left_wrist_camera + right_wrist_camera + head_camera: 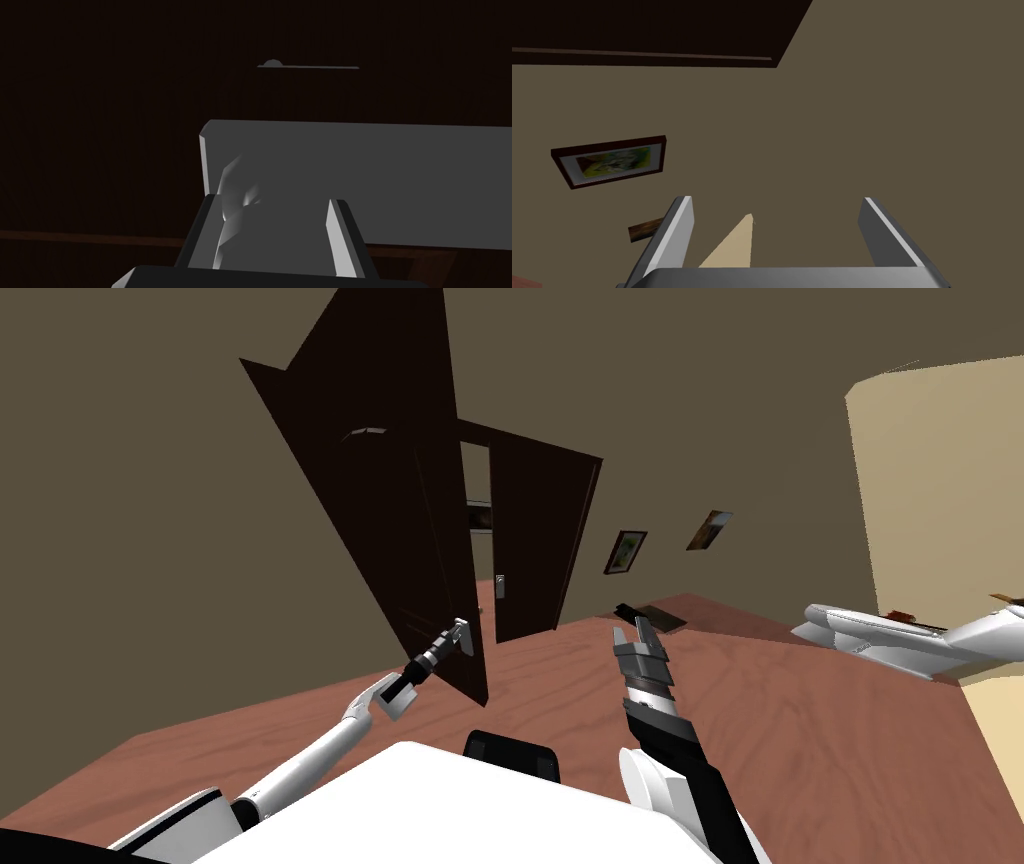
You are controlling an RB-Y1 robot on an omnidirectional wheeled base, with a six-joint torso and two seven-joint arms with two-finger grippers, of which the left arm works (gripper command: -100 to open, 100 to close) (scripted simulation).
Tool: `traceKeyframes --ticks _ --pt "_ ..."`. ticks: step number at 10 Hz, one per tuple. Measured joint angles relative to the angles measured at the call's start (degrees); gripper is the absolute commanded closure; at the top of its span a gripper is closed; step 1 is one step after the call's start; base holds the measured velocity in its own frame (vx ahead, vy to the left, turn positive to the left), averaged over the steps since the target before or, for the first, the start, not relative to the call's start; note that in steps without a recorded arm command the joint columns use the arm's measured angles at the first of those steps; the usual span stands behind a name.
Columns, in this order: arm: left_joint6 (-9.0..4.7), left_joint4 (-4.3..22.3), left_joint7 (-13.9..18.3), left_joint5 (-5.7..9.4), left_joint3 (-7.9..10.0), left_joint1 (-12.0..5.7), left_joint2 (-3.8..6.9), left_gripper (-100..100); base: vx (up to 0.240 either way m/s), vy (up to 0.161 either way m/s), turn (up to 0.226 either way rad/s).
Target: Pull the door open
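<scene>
Between the left gripper's (273,201) narrowed fingers sits the grey lever handle (360,175), clamped on both sides, I'd say. Its dark door (380,518) stands well ajar, so the pull looks half done; next, draw the grip back along the door's arc. The right gripper (637,635) hangs spread, empty, off beside it.

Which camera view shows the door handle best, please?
The left wrist view: the grey handle lies large across it, with the left gripper shut on it. In the head view it is too small to tell from that gripper at the edge of the door. The right wrist view faces elsewhere.
</scene>
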Motion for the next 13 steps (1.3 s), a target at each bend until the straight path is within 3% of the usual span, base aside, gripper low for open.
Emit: traceKeyframes --ticks 1,4,9,13 --pt "-0.12 0.1 0.1 -0.05 -0.19 0.21 0.03 100 -0.151 0.111 -0.123" --pt "-2.43 -0.1 1.3 -0.05 -0.94 1.12 1.92 100 -0.179 0.114 -0.137" --pt "-7.65 0.7 3.7 -0.22 -2.8 2.76 5.41 100 -0.186 0.128 -0.113" --pt "-9.43 1.0 4.6 -0.28 -3.35 3.49 6.81 100 -0.145 0.09 -0.104"
